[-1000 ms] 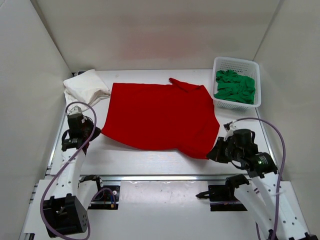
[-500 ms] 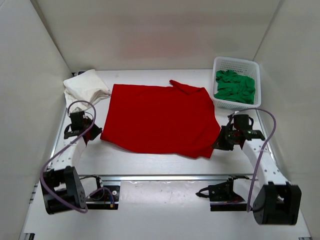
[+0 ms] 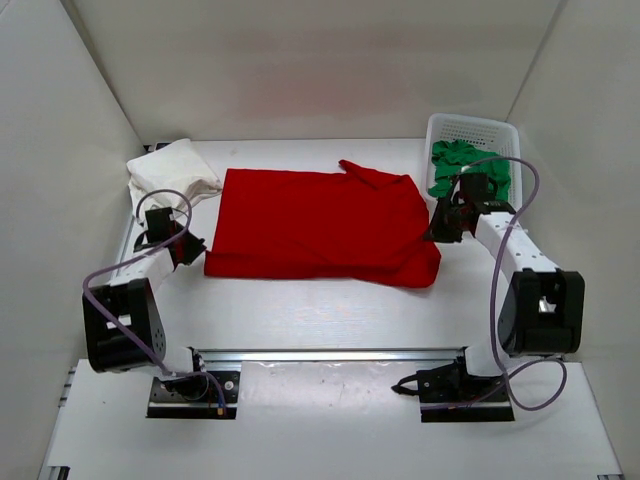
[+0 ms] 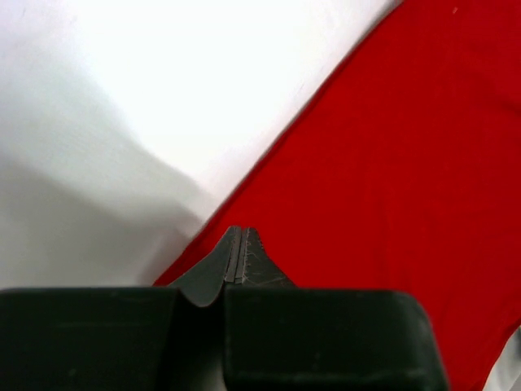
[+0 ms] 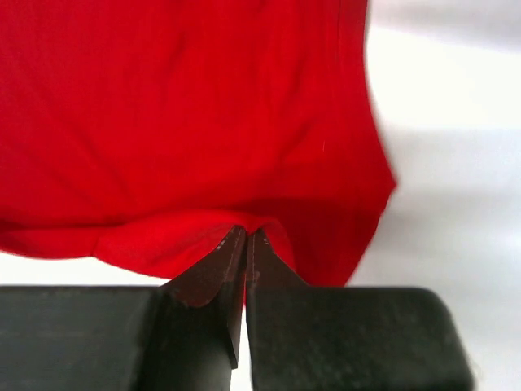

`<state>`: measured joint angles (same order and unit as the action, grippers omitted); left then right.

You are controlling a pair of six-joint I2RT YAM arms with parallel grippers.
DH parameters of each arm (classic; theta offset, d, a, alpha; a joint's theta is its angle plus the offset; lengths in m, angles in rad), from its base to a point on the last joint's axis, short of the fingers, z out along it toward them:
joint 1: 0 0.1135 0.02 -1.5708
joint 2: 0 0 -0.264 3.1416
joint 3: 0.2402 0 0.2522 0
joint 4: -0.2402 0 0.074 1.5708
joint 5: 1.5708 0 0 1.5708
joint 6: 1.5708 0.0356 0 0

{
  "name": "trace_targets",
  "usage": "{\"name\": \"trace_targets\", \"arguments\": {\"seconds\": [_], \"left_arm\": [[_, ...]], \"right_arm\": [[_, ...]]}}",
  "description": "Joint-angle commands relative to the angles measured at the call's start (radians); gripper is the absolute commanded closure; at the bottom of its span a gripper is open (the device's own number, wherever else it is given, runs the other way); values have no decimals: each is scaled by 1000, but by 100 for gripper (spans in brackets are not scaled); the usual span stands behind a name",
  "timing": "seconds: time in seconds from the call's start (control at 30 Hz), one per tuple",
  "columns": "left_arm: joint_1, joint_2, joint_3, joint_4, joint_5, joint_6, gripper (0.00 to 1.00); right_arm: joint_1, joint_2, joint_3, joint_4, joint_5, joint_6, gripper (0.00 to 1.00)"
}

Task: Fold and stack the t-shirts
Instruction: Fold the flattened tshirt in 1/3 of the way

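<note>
Left gripper (image 3: 190,247) (image 4: 242,233): fingers pressed flat together, clamped on the left near corner of the red t-shirt (image 3: 320,225) (image 4: 391,163). Only the very tips visible from the left wrist; the pinch point itself lost behind them.

Right gripper (image 3: 437,228) (image 5: 246,233): likewise closed, with a bunched lip of red cloth (image 5: 187,106) caught at the tips.

Against a second ago: both grippers carried away from the arm bases toward the far wall, the right one farther. Near hem taken along with them. Then sagging toward the near edge in a curve; now straight, and the red patch shorter front to back. Far hem and the sleeve at the far right unmoved.

Red t-shirt lying mid-table (image 3: 300,310), held at both near corners. Off-white t-shirt (image 3: 172,172) folded at the far left corner, just beside the red one; touching or not, cannot tell. Green t-shirt (image 3: 485,178) crumpled inside the white basket (image 3: 470,124) at the far right.

Hard to make out: right arm (image 3: 510,250) now across the basket's near wall, covering part of the green cloth. How many layers of red under the raised hem, not readable. Both wrist views blurred at the edges, with cloth cut off by the frame.
</note>
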<state>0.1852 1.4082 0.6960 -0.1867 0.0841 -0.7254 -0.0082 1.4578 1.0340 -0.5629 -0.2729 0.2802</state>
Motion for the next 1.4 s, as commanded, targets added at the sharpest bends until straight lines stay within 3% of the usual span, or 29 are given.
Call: {"name": "trace_targets", "arguments": {"seconds": [0.0, 0.43, 0.77, 0.83, 0.9, 1.0, 1.07, 1.13, 1.17, 1.27, 1.3, 1.33, 1.37], "left_arm": [[-1, 44, 71, 55, -29, -16, 100], [-33, 204, 186, 59, -61, 1, 100], [-61, 311, 263, 56, -76, 7, 99], [-46, 293, 247, 64, -55, -2, 89], [-17, 270, 224, 59, -27, -11, 69], [-3, 193, 186, 61, -27, -9, 44], [13, 126, 157, 50, -21, -5, 37], [33, 75, 117, 38, 28, -12, 40], [34, 37, 71, 39, 42, -25, 46], [-4, -70, -71, 59, 65, -48, 57], [-7, -110, -129, 78, 65, -58, 60], [-15, -126, -153, 90, 63, -74, 61], [-16, -147, -186, 114, 56, -83, 60]], "right_arm": [[1, 62, 90, 61, 35, -27, 100], [34, 269, 271, 98, 87, -39, 100], [27, 329, 293, 147, 98, -38, 100], [36, 331, 302, 178, 68, -33, 100], [39, 341, 339, 169, 61, -23, 99], [50, 351, 385, 133, 75, -25, 84], [48, 331, 385, 135, 81, -21, 82], [44, 294, 347, 144, 61, -3, 78], [40, 267, 334, 149, 52, -6, 74], [37, 164, 206, 176, 32, 14, 75], [33, 130, 175, 198, 20, 31, 81], [33, 84, 96, 230, -4, 42, 98], [24, 32, 16, 242, -43, 71, 100]]}}
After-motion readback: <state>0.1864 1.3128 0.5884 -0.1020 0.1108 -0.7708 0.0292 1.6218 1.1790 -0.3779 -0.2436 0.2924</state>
